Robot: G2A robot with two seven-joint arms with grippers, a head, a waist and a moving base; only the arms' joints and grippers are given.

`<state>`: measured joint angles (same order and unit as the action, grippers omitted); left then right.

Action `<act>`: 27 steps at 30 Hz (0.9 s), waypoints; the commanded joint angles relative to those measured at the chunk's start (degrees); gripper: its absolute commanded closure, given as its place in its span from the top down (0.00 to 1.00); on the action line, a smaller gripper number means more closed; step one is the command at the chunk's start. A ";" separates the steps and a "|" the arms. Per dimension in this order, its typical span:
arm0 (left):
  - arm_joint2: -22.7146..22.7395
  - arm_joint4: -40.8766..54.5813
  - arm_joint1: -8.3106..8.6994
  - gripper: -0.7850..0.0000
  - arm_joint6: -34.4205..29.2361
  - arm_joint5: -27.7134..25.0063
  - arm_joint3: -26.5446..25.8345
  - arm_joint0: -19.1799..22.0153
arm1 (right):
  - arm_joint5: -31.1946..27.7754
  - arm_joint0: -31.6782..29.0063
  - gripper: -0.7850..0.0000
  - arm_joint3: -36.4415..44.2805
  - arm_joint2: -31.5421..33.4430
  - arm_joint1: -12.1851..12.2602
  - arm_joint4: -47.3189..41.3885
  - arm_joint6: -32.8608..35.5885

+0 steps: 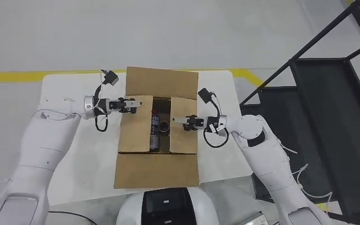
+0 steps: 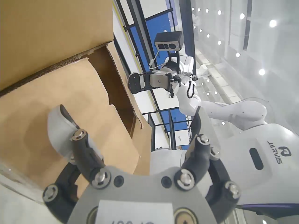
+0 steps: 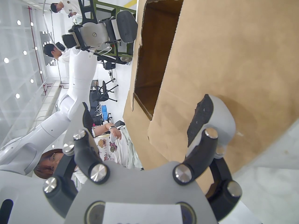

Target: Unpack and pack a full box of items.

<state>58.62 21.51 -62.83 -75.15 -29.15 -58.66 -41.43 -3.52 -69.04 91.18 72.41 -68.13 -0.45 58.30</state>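
We judge unpacking underway: left claw (image 1: 130, 105) and right claw (image 1: 179, 120) gape empty over the box (image 1: 156, 171) flaps; next, grasp the can (image 1: 154, 132).

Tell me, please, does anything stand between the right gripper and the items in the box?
Yes: the inward-folded flap lies under the right gripper, covering part of the box; the dark can shows in the gap beside it.
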 commanded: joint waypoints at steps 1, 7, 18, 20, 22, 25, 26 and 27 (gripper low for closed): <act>-0.58 -1.75 0.11 1.00 0.62 -0.61 -0.31 -0.18 | 0.14 0.80 1.00 -0.89 -0.56 -0.01 -0.18 0.33; -1.54 -2.25 0.47 1.00 1.10 -1.09 -1.31 -0.40 | 0.42 2.46 1.00 -2.95 -2.93 -0.07 0.04 1.48; 0.57 2.56 2.09 1.00 2.25 -2.24 -5.74 -2.53 | -1.27 2.06 1.00 -1.67 -2.23 0.41 -4.67 3.55; 1.61 3.85 2.55 1.00 2.34 -2.33 -6.54 -3.27 | -1.18 0.58 1.00 -0.32 0.56 1.07 -6.57 6.06; 2.68 5.12 3.01 1.00 2.38 -2.37 -7.34 -4.09 | -0.50 -1.34 1.00 1.17 3.62 1.81 -7.20 8.07; 4.45 6.40 3.72 1.00 2.65 -2.64 -8.29 -5.31 | 1.58 -4.86 1.00 3.61 8.11 2.97 -6.04 10.46; 4.92 6.58 3.95 1.00 2.62 -2.61 -8.62 -5.69 | 2.10 -6.05 1.00 4.37 9.54 3.30 -5.82 11.02; 5.43 6.65 4.17 1.00 2.65 -2.63 -8.84 -6.01 | 2.59 -7.38 1.00 5.09 10.89 3.62 -5.28 11.27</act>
<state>63.55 28.11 -58.89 -72.51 -31.78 -67.27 -47.10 -1.40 -75.08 95.59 81.80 -64.81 -6.15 69.26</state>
